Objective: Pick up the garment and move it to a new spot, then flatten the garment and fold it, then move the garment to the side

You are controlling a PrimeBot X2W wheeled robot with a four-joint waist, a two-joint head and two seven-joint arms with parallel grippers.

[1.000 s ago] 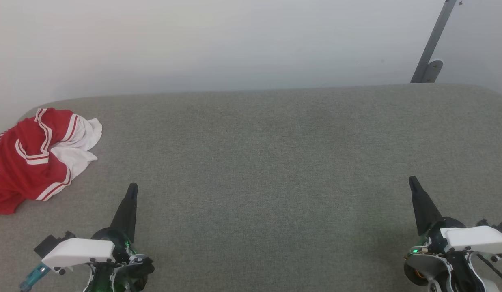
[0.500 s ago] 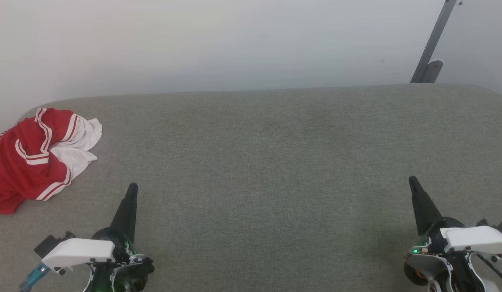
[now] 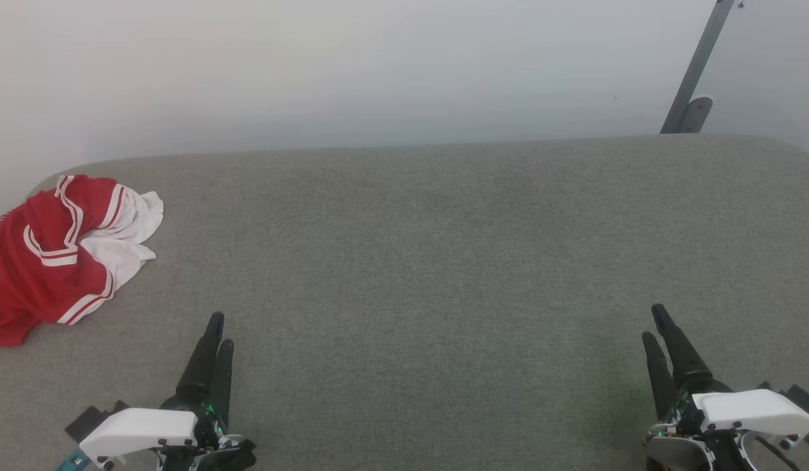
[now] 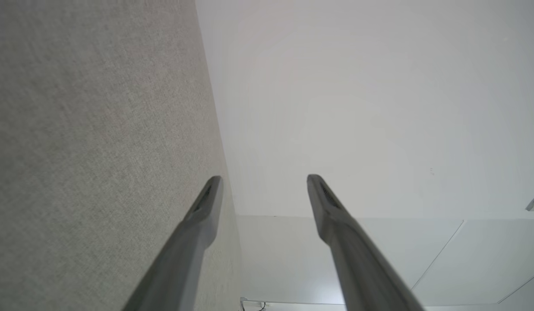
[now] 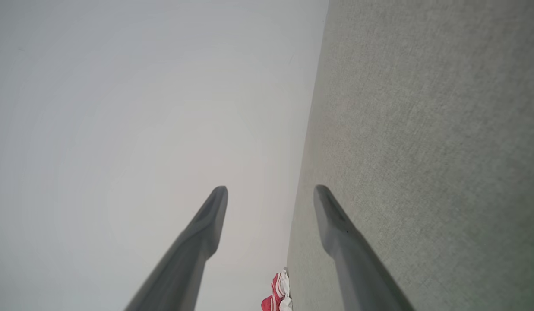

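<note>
Nearest to us, our left tool and right tool sit low at the near edge of the surface. Each has its fingers spread with nothing between them, and both wrist views show a clear gap.

We judge that the trouble could start here. The garment lies well off to our left, but the left arm faces only a short reach, and the right tool is well apart from it, across nearly the whole surface. If only one tool goes in, it may pinch a single layer or just a sleeve and drag the heap rather than lift it. If the fingers come down too steeply, they could dig into the grey fabric covering and snag.

Both tools point away from us and lean slightly inward. Each is rolled onto its side, so the surface runs up one side of its wrist view.

Farther out, the garment lies crumpled at the far left corner, with its red body, white sleeve and striped trim showing. The edge of the head view cuts it off, so we cannot tell how much lies beyond. If part of it overhangs, a careless tug could pull it off.

Behind it stands the pale wall, with a metal strut at the far right.
</note>
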